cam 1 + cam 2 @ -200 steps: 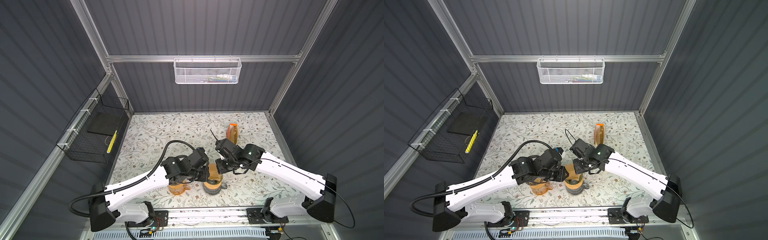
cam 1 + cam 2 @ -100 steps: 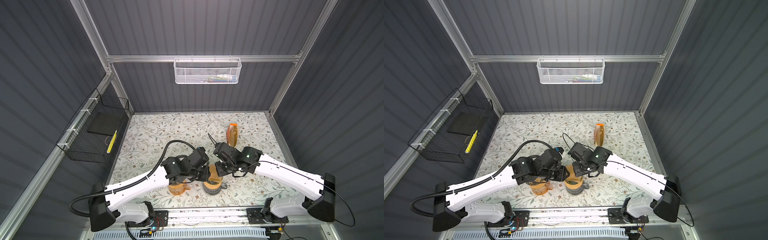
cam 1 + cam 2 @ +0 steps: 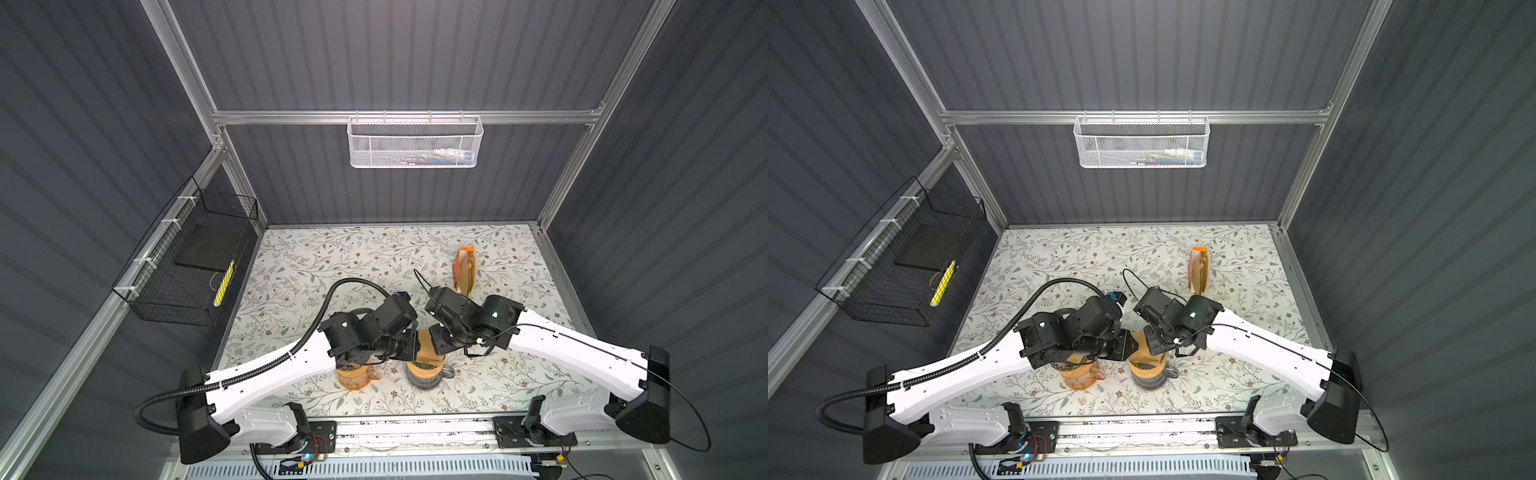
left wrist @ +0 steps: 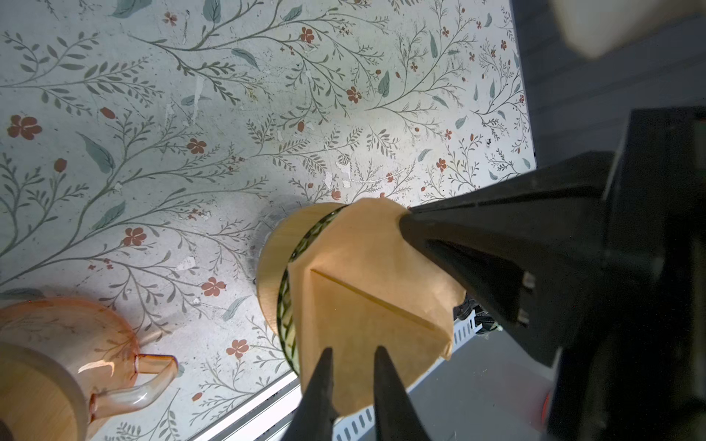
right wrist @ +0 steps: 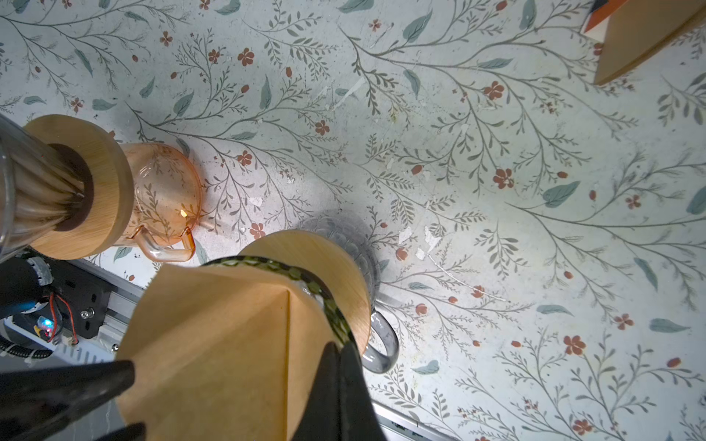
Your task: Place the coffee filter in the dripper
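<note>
While pinched in the right end effector (image 5: 338, 349), filter (image 5: 214, 336) tops dripper (image 5: 317, 256).

The desk (image 3: 332, 257) has a pale top printed with leafy twigs and small red flowers, scuffed in places. Near its front edge stand an orange glass jug (image 3: 353, 378) and, just beside it on the right, a grey glass jug (image 3: 422, 378). An orange packet (image 3: 465, 270) stands well apart, towards the back right.
</note>
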Controlling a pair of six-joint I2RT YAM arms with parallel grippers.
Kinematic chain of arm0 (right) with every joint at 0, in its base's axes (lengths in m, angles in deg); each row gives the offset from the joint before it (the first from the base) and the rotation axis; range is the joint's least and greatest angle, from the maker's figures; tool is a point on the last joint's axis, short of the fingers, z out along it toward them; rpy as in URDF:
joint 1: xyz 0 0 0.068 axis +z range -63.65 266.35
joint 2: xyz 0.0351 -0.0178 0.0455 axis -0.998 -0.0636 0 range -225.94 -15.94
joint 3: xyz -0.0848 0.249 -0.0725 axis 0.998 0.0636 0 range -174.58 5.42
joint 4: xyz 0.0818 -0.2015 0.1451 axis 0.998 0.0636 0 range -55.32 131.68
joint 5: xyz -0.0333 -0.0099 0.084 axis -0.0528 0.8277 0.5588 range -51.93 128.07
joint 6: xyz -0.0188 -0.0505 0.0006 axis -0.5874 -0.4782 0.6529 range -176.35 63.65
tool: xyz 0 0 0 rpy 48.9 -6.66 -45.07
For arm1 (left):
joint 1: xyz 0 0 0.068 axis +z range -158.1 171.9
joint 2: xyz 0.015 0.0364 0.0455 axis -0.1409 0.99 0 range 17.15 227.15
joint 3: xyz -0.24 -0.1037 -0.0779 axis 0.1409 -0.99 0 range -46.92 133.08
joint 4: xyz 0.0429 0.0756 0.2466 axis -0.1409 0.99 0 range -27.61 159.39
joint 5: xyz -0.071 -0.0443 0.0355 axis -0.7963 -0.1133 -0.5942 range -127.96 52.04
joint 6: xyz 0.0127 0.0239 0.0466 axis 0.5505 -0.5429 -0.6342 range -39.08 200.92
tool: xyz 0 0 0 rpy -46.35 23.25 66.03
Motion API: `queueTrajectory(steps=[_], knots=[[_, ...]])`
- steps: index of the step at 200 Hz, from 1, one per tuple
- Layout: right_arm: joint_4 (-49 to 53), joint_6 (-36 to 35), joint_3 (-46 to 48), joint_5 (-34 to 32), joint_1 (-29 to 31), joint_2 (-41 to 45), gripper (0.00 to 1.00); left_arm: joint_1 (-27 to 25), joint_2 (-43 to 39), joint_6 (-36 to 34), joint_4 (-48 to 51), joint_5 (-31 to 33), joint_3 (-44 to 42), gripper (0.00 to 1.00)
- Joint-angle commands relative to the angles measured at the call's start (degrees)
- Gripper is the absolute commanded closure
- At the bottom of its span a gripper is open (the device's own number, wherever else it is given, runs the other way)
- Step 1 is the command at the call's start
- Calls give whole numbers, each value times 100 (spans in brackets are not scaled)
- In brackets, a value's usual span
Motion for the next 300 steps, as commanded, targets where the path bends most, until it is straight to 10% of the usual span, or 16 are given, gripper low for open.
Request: queueTrajectory(steps=[1, 300], knots=[[156, 102, 46, -154, 47, 2, 100, -34, -87, 63, 102, 37, -180, 81], [185, 462, 66, -91, 284, 358, 87, -35, 107, -235, -320, -874, 13, 82]])
